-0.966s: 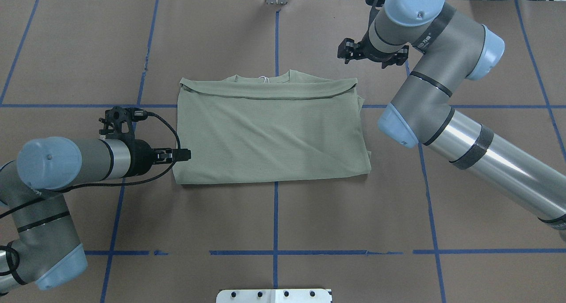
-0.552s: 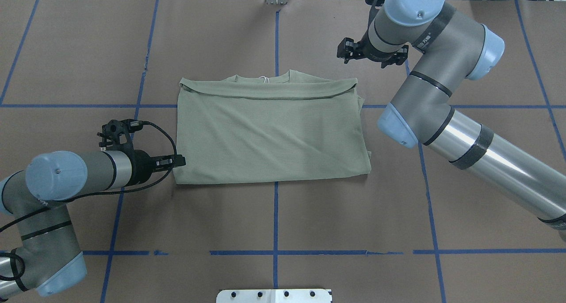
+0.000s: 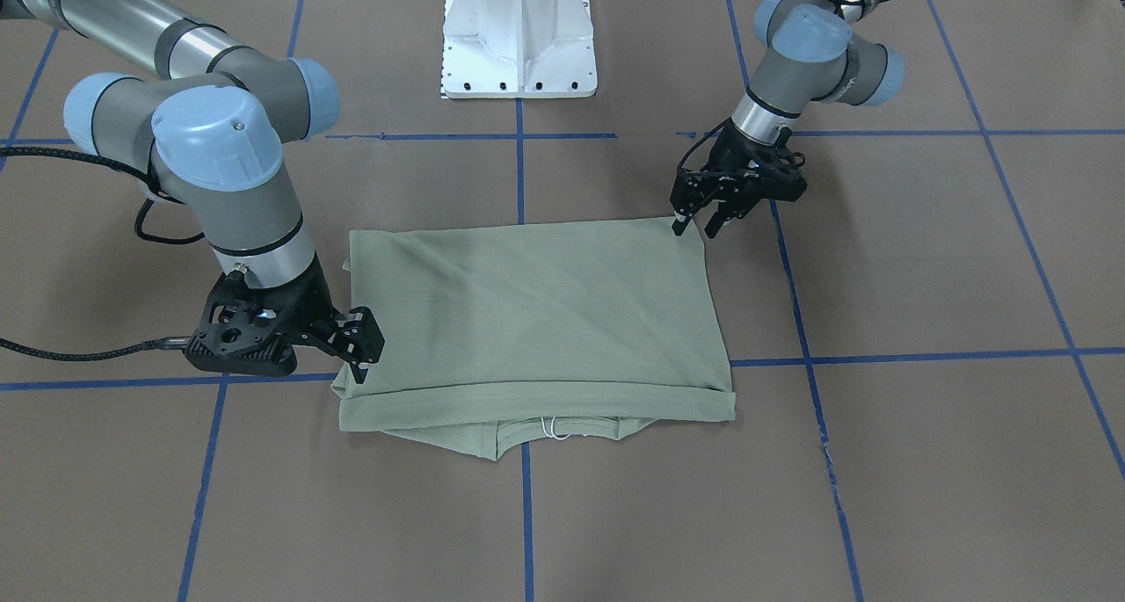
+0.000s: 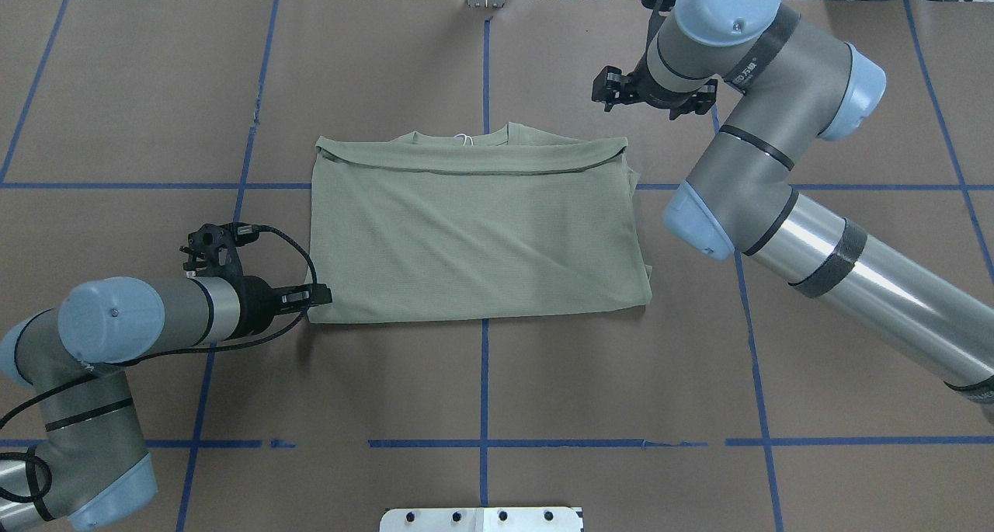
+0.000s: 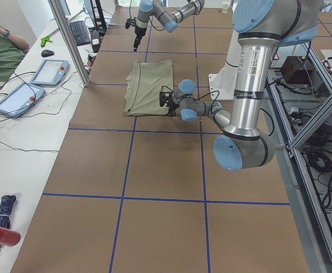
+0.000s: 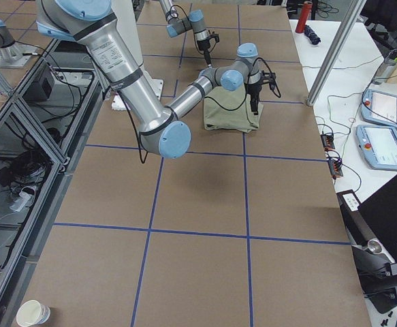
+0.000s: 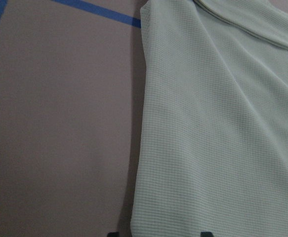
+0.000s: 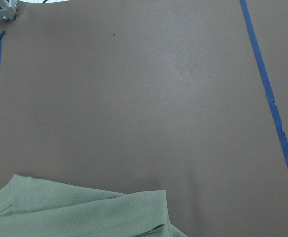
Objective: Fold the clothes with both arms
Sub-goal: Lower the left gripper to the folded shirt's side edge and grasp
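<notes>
The table was covered in brown paper and marked off by blue tape lines. Tablets were laid out on a white side bench. The folded shirt was spread flat at the table's middle. The left gripper was set at the shirt's near left corner, fingers apart. The right gripper was raised near the far right corner. Its fingers were parted wide.

Matt knit shirt, brown paper table
</notes>
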